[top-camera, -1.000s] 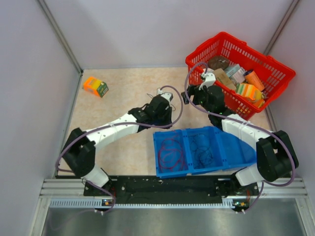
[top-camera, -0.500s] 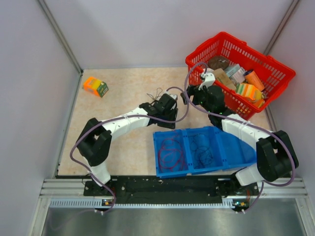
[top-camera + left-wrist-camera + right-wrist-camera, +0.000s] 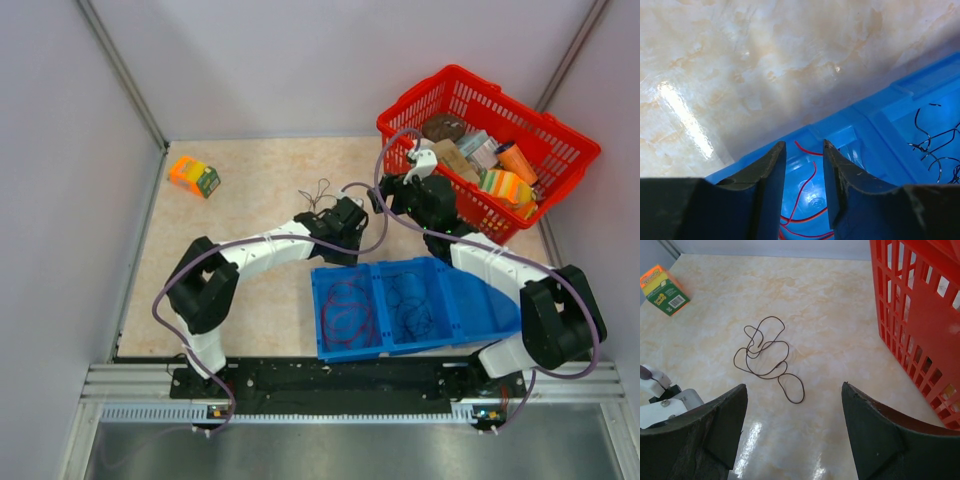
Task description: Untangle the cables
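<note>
A thin dark brown cable [image 3: 767, 352] lies in loose loops on the table; it also shows in the top view [image 3: 318, 192]. Red cables [image 3: 347, 310] lie in the left compartment of a blue bin [image 3: 480, 300], and blackish cables [image 3: 410, 305] in its middle compartment. My left gripper [image 3: 342, 238] hangs over the bin's back rim [image 3: 875, 107], its jaws a narrow gap apart and empty [image 3: 804, 147], with the red cables [image 3: 807, 185] below and the blackish ones [image 3: 935, 150] to the right. My right gripper [image 3: 380, 195] is wide open and empty [image 3: 794, 387], high above the table.
A red basket [image 3: 560, 140] full of groceries stands at the back right, its wall close to my right gripper [image 3: 920, 315]. An orange and green box [image 3: 194, 176] sits at the back left, also in the right wrist view [image 3: 662, 290].
My left arm has lowered its gripper over the bin's back rim. The right arm has not moved.
</note>
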`<action>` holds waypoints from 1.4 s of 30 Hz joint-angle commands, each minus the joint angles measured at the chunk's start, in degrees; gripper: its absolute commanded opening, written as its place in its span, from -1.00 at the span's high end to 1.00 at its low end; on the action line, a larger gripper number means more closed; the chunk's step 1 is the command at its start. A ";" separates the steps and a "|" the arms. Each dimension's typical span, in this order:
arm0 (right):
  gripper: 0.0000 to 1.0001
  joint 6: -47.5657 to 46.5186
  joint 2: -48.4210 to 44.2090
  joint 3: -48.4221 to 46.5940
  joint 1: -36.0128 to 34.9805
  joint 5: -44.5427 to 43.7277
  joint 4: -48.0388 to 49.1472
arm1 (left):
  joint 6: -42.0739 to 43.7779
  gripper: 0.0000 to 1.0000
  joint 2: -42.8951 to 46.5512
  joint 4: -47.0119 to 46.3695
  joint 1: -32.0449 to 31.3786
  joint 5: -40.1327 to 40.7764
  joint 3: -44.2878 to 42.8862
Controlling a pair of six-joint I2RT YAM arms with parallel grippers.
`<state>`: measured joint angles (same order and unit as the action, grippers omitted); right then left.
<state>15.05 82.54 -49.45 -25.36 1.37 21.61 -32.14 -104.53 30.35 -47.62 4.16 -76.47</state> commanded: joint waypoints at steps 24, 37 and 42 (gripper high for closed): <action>-0.50 -0.72 -1.33 0.32 0.58 -0.05 3.18 | 2.00 1.00 8.90 -1.96 -7.31 3.57 7.20; -0.50 -0.37 -1.16 0.23 0.58 0.30 3.36 | -2.31 0.33 14.88 -5.21 -7.58 1.37 11.87; -0.50 -0.46 -1.24 0.32 0.58 0.22 3.44 | -2.32 0.21 12.69 -4.69 -7.23 4.26 7.48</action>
<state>15.00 82.54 -49.36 -25.32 1.37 21.65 -33.98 -92.33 27.97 -55.31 5.65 -64.36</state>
